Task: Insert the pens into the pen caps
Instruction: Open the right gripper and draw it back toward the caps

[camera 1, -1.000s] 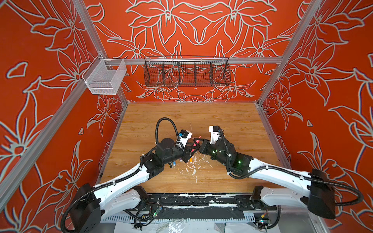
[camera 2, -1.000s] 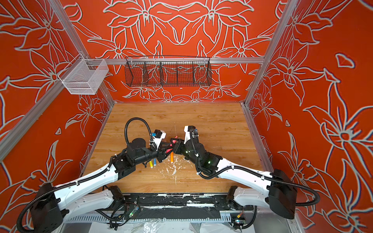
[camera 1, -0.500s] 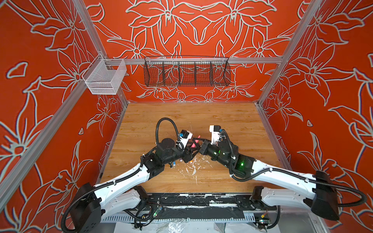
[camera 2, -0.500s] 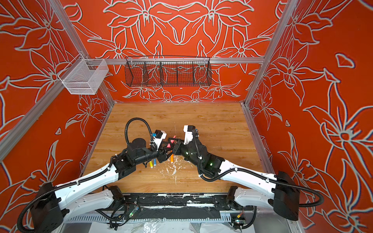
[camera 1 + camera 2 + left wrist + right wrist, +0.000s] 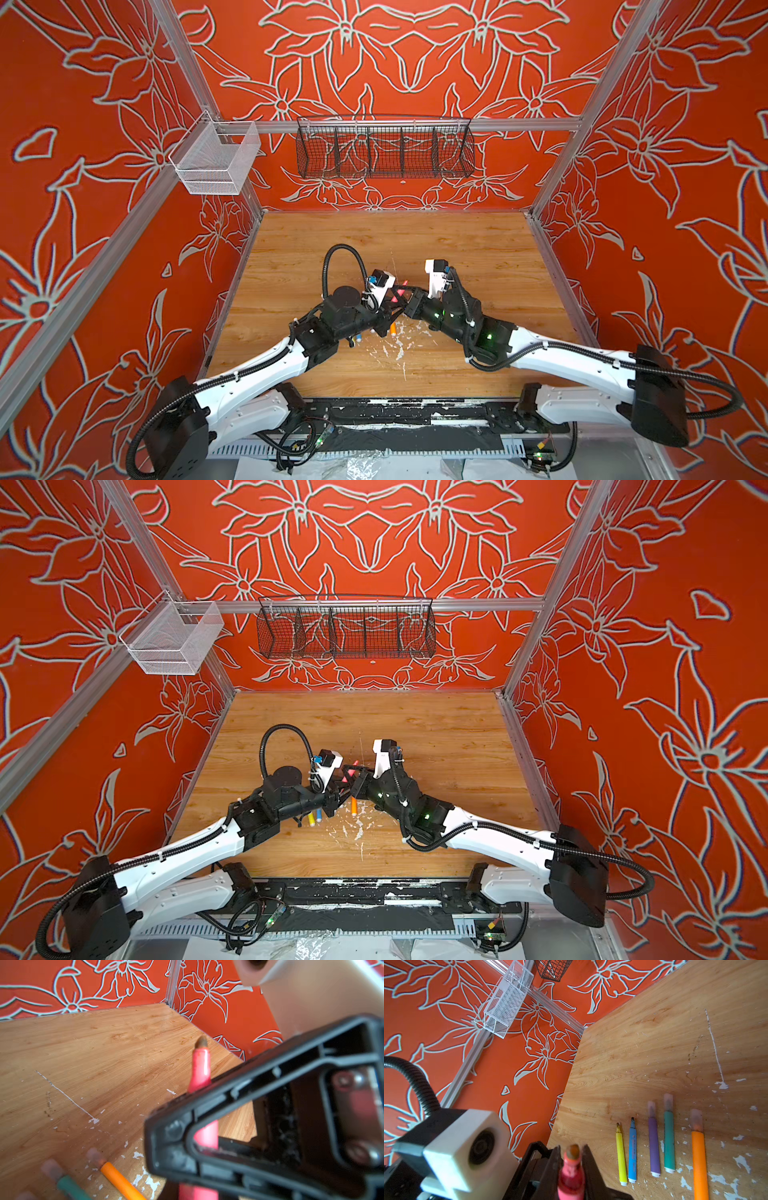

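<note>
Item, both top views: pink pen is sitting raised off the table, between right gripper and left gripper, which are meeting nose to nose. We are judging this a mid-air pairing, one arm steadying the barrel while the other works at its end. Orange pen is lying just beneath them among white flecks. Room: the far half of the board is lying bare up to the back wall, and both side walls are standing well apart from the wrists.

Item, left wrist view: the pink pen is passing behind a black finger frame, which we are taking for the right arm's. Its bare brown tip is wearing no cap. Our left fingers are hiding from this view; they are closed, but on what we cannot tell.

Item, right wrist view: right fingers are clamping the pink barrel just under its neck, leaving the tip exposed for a cap. Yellow pen and blue pen are lying uncapped. Purple pen, teal pen and the orange one are wearing pen caps. All five are lying side by side. No loose cap is showing. The yellow pen is lying nearest the board's edge, with bare wood between.
</note>
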Available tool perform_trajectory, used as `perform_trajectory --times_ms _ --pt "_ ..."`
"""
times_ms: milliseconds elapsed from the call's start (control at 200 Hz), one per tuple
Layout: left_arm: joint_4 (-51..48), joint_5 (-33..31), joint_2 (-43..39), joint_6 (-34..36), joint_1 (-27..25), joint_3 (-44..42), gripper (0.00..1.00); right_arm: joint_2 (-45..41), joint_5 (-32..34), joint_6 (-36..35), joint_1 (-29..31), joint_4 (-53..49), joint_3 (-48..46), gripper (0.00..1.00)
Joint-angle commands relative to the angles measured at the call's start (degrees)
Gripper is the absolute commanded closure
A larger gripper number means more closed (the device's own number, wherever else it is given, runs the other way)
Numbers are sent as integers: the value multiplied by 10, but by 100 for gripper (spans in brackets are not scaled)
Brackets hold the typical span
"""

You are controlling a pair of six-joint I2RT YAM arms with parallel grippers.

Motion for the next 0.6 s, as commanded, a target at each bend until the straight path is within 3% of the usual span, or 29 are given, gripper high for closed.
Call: perform_trajectory --times_ms 0,140,400,596 --pt "34 -7 -5 -4 1 -3 100 -21 -2 3 8 -11 8 84" --pt "39 -28 -7 -33 21 -9 100 -86 37 -40 8 -116 5 57" --pt "-17 -159 16 -65 40 10 100 -220 185 -74 7 -462 -11 55" --pt "-5 -146 5 -55 40 -1 100 -235 210 -46 -5 -551 -54 55"
